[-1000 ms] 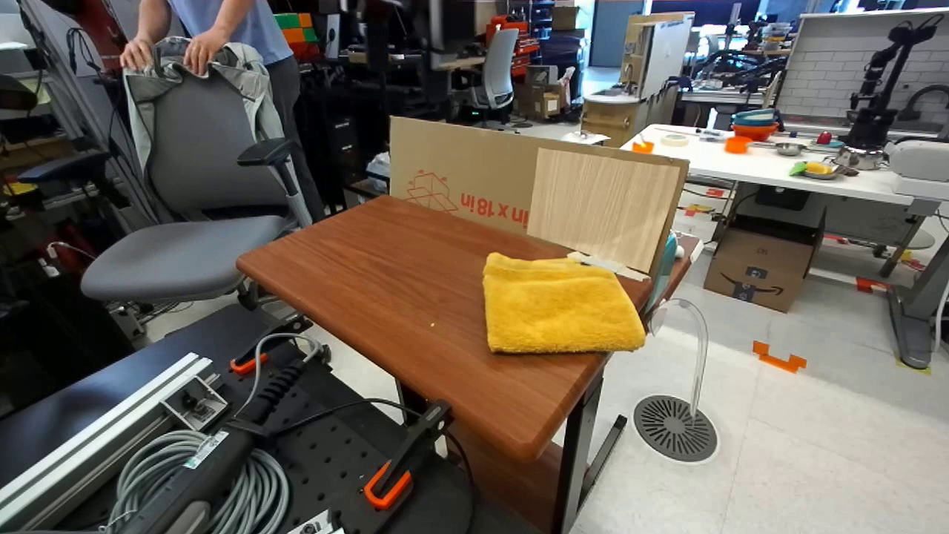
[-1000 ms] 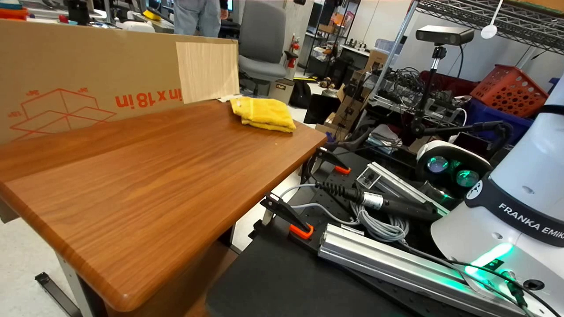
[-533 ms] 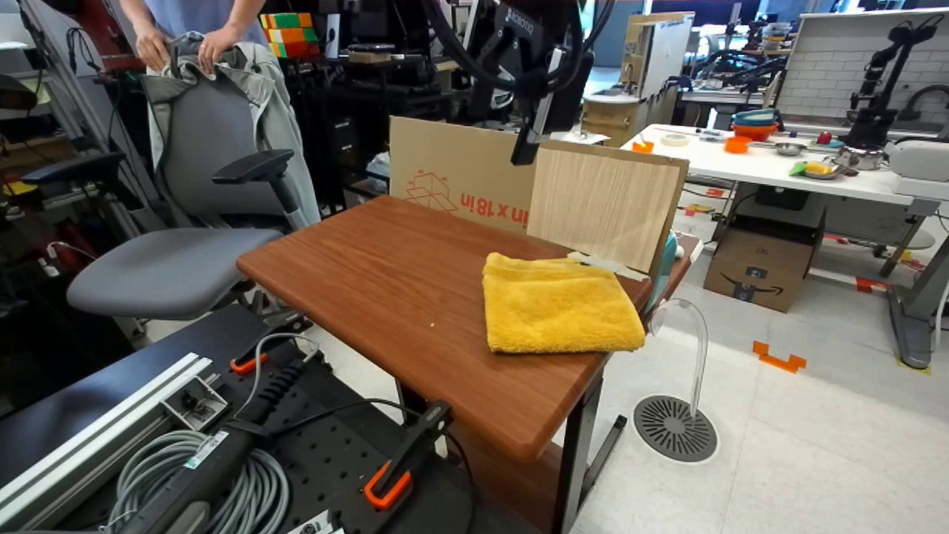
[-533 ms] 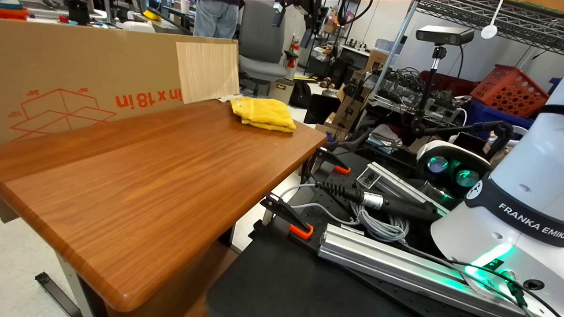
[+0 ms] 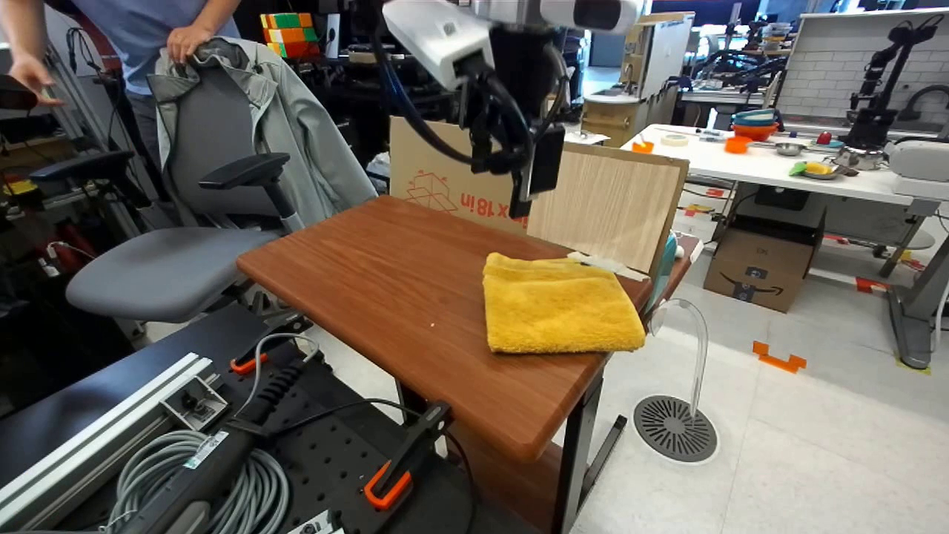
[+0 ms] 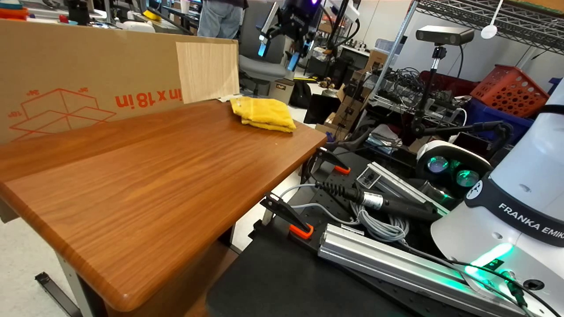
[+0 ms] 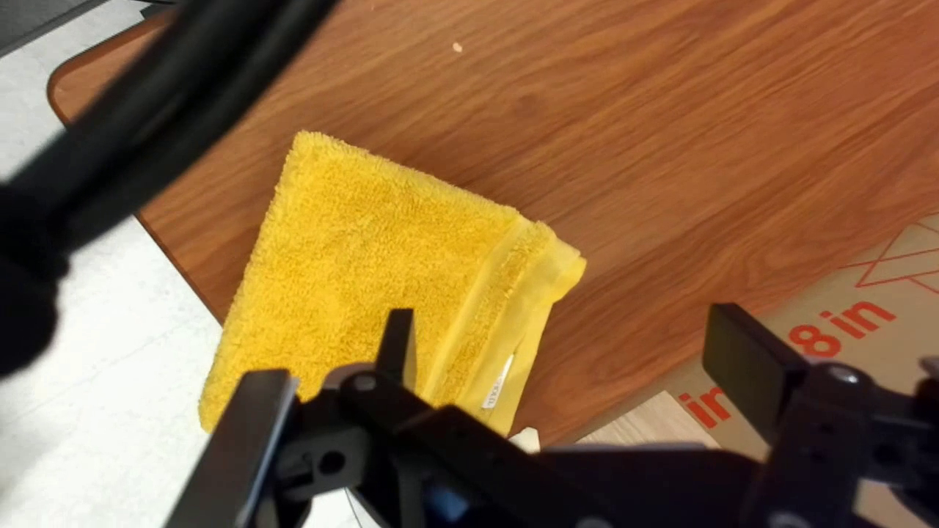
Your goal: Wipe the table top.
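Observation:
The reddish-brown table top (image 5: 385, 274) shows in both exterior views (image 6: 154, 176) and in the wrist view (image 7: 697, 110). A small pale speck (image 7: 457, 47) lies on it. A folded yellow towel (image 5: 560, 308) lies flat near one end of the top. It also shows in an exterior view (image 6: 263, 113) and in the wrist view (image 7: 359, 242), with a white label on its hemmed side. My gripper (image 6: 278, 55) hangs in the air above the towel end, pointing down. In the wrist view its fingers (image 7: 561, 323) are wide apart with nothing between them, one finger overlapping the towel.
A cardboard sheet (image 5: 422, 148) with red print stands along the table's far edge. A pale wood-grain panel (image 5: 604, 200) is against it by the towel. Orange-tipped clamps (image 5: 389, 482) and coiled cable (image 6: 379, 226) lie on the black robot base. A person stands by a grey chair (image 5: 178, 259).
The arm and open gripper have come into view from above and moved down above the towel end. The towel has not moved. The person and the chair have shifted.

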### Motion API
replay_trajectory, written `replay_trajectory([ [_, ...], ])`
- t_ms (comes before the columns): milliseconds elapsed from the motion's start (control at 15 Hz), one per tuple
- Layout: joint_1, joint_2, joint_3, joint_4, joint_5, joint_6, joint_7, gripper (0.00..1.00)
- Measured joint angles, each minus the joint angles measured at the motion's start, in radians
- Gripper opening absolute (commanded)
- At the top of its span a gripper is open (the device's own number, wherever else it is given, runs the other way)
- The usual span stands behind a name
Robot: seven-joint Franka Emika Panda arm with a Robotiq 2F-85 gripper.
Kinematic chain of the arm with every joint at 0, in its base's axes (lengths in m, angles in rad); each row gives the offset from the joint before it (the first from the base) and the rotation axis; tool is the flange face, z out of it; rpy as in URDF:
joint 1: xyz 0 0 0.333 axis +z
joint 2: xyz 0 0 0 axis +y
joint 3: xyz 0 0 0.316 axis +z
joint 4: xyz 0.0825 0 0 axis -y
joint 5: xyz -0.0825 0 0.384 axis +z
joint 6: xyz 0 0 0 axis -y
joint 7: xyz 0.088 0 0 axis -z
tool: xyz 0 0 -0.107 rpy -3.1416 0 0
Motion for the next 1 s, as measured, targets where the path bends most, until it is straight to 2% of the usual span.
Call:
replay_trajectory([
  [333, -0.015, 0.164, 0.007, 0.005, 0.001, 0.161, 0.097, 1.0],
  [667, -0.053, 0.275, 0.005, 0.062, 0.001, 0.178, 0.145, 1.0],
  [1000, -0.053, 0.369, 0.013, 0.083, -0.027, 0.177, 0.14, 1.0],
])
